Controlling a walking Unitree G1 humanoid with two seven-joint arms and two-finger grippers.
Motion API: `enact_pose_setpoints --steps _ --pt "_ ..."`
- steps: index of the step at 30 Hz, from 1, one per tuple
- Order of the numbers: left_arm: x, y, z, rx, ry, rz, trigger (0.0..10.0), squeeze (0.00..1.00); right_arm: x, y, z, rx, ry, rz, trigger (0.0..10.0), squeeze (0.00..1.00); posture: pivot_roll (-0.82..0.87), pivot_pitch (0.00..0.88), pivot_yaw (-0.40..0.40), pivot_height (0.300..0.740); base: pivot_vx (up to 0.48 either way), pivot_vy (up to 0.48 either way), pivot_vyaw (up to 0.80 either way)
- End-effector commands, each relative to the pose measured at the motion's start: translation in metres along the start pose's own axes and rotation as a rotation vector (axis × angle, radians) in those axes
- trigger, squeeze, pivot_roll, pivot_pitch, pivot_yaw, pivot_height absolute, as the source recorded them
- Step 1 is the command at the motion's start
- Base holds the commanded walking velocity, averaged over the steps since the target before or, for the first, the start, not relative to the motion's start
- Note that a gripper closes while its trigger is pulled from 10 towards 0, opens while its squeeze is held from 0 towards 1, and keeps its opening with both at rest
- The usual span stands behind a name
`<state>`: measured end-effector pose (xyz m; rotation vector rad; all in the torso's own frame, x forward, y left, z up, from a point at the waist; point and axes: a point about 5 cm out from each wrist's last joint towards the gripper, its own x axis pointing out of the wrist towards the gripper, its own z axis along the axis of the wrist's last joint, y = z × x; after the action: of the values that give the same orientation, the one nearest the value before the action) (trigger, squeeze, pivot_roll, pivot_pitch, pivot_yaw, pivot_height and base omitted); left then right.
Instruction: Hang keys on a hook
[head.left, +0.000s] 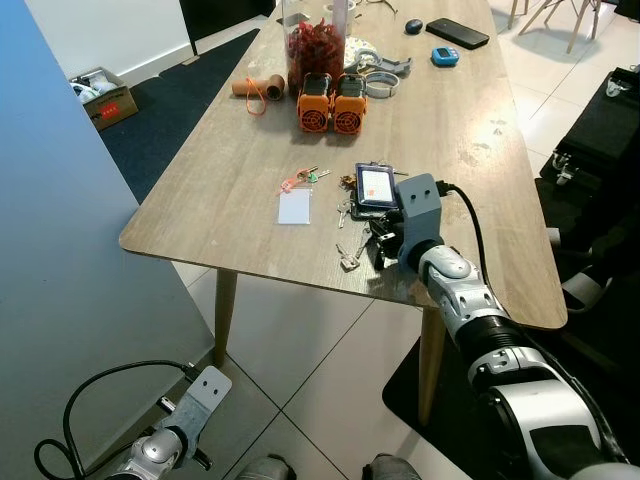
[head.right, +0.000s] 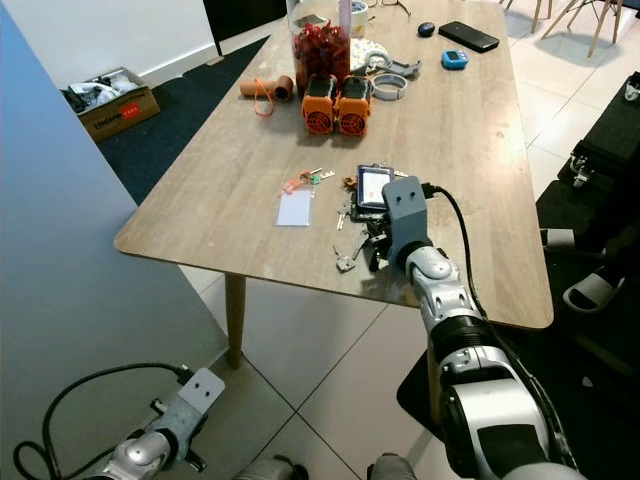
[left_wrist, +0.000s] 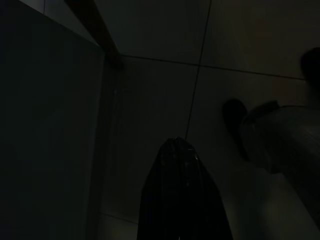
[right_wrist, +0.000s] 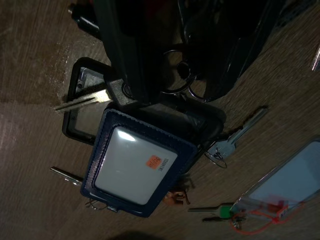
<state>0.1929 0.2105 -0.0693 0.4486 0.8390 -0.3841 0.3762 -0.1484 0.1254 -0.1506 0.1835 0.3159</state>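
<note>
Left gripper (head.left: 205, 455) hangs idle low by the floor tiles, fingers pressed together in its dark wrist view. Right gripper (head.left: 385, 243) is down on the wooden table (head.left: 240, 170) near its front edge, set over the bunch of keys (right_wrist: 182, 85); in the right wrist view its two black fingers straddle the key rings, part-spread and apparently touching them, though whether they actually pinch metal is too dark to tell. The bunch lies directly under and just ahead of the right gripper; a blue-framed tag (head.left: 377, 186) extends away from the wrist toward the table's far end, and loose key blades fan toward the robot's left. Right arm is clearly the nearer. A clear card holder (head.left: 294, 207) with red cord lies just left of it. Farther off: two orange-ended objects (head.left: 331, 103). I can make out no hook.
</note>
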Motion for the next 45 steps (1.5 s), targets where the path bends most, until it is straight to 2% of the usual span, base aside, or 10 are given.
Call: enact_pose_setpoints --steps 1,2,3,4,6,7,22,30,33,45 --pt "-0.002 -0.003 -0.007 -0.005 0.027 -0.011 10.0 0.00 -0.002 0.005 -0.019 0.013 0.092 0.024 10.0 0.00 0.07 0.134 0.019 0.740 0.000 0.000 0.00" --pt "-0.002 -0.003 -0.007 -0.004 0.028 -0.011 10.0 0.00 -0.002 0.005 -0.019 0.015 0.094 0.026 10.0 0.00 0.07 0.134 0.019 0.740 0.000 0.000 0.00" --pt "-0.002 -0.003 -0.007 -0.005 0.028 -0.011 10.0 0.00 -0.002 0.005 -0.019 0.018 0.095 0.026 7.4 0.00 0.07 0.134 0.019 0.740 0.000 0.000 0.00" --pt "-0.002 -0.003 -0.007 -0.005 0.028 -0.011 10.0 0.00 -0.002 0.005 -0.019 0.018 0.095 0.026 7.4 0.00 0.07 0.134 0.019 0.740 0.000 0.000 0.00" --pt "-0.002 -0.003 -0.007 -0.004 0.028 -0.011 10.0 0.00 -0.003 0.003 -0.019 0.027 0.093 0.020 1.6 0.00 0.07 0.134 0.019 0.740 0.000 0.000 0.00" --pt "-0.002 -0.003 -0.007 -0.003 0.028 -0.011 10.0 0.00 -0.003 0.002 -0.017 0.032 0.089 0.014 0.0 0.00 0.07 0.134 0.019 0.740 0.000 0.000 0.00" --pt "-0.002 -0.003 -0.007 0.000 0.025 -0.009 10.0 0.00 -0.004 -0.017 0.008 0.099 -0.045 -0.088 0.0 0.00 0.07 0.128 0.024 0.740 0.000 0.000 0.00" --pt "-0.002 -0.003 -0.007 0.006 0.027 -0.009 10.0 0.00 -0.016 -0.045 0.062 0.220 -0.363 -0.196 0.0 0.00 0.07 0.119 0.024 0.740 0.000 0.000 0.00" --pt "-0.002 -0.003 -0.008 0.008 0.028 -0.010 10.0 0.00 -0.019 -0.051 0.073 0.246 -0.410 -0.207 0.0 0.00 0.07 0.114 0.026 0.740 0.000 0.000 0.00" --pt "-0.002 -0.003 -0.008 0.014 0.029 -0.012 10.0 0.00 -0.022 -0.052 0.079 0.267 -0.447 -0.203 0.0 0.00 0.07 0.104 0.026 0.740 0.000 0.000 0.00"
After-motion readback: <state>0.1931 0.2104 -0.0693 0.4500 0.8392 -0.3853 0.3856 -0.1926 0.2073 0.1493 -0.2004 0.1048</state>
